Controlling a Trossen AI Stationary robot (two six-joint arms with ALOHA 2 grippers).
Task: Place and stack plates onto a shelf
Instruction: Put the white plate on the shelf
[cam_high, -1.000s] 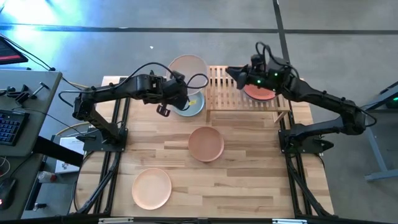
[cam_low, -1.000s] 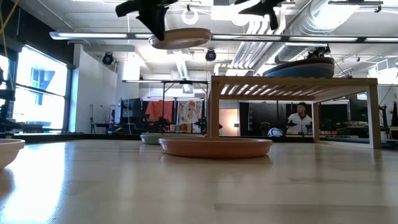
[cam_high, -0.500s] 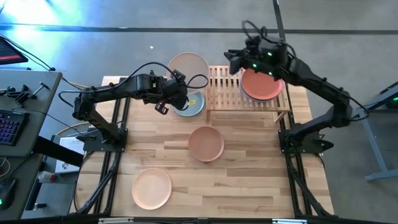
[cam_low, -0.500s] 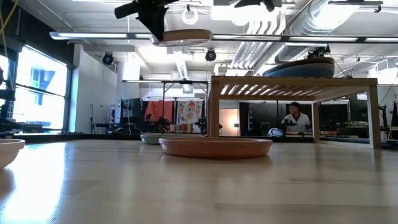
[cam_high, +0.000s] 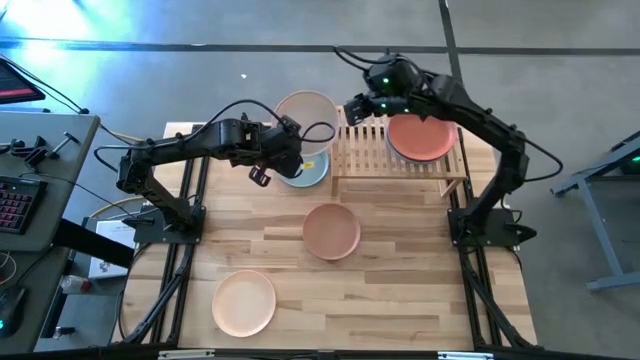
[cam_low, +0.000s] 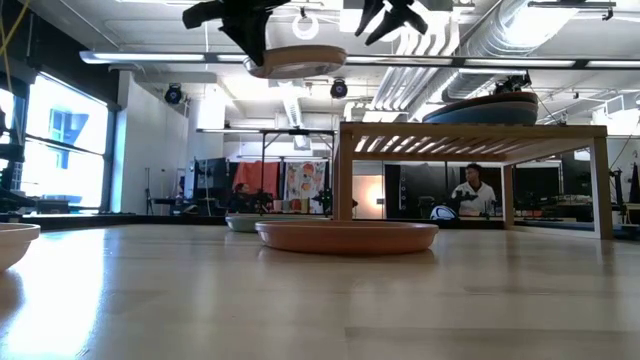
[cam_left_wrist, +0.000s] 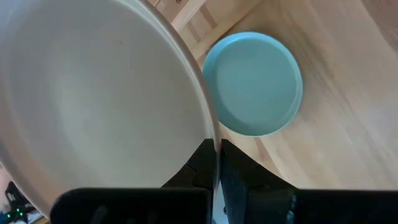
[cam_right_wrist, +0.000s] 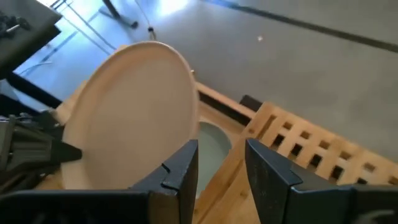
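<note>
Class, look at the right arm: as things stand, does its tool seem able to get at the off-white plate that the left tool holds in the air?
Probably yes. The right tool is open, beside the off-white plate, with nothing between them; the left tool grips the opposite rim.

Bright overhead lamps and a daylit window (cam_low: 60, 130) light the room unevenly. Glare streaks the floor (cam_high: 150, 25). The tabletop (cam_low: 300, 300) nearest the low camera blurs.
</note>
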